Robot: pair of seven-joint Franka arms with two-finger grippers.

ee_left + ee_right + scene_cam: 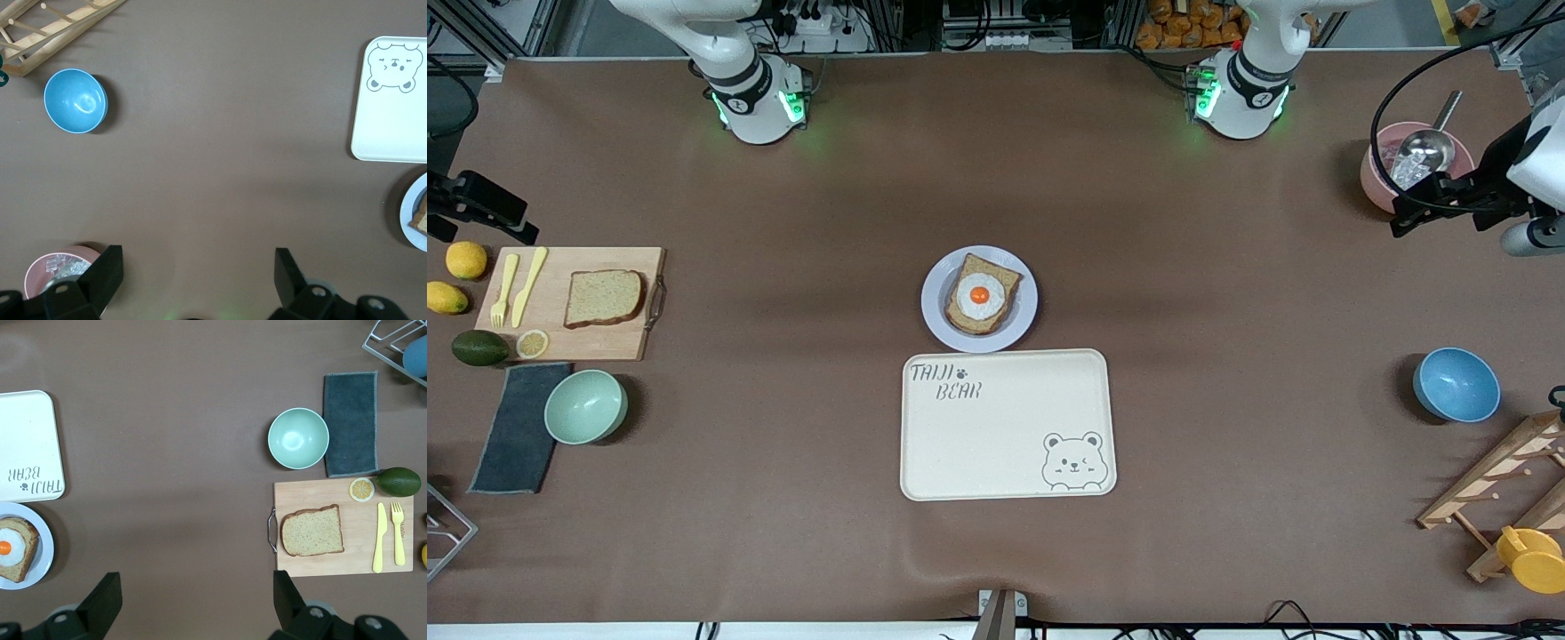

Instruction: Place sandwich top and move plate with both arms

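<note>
The plain tan-brown bread slice (603,298) lies on the wooden cutting board (618,342) at the right arm's end of the counter, well apart from the round lavender-white plate (934,313) (egg-topped bread on it). Left hand (199,267) and right hand (197,590) both hang high over the counter, fingers apart, empty.

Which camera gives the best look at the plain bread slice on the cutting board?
The right wrist view: the plain bread slice lies whole and large on the cutting board. The front view also shows it, smaller, near the picture's edge. The left wrist view misses it.
</note>
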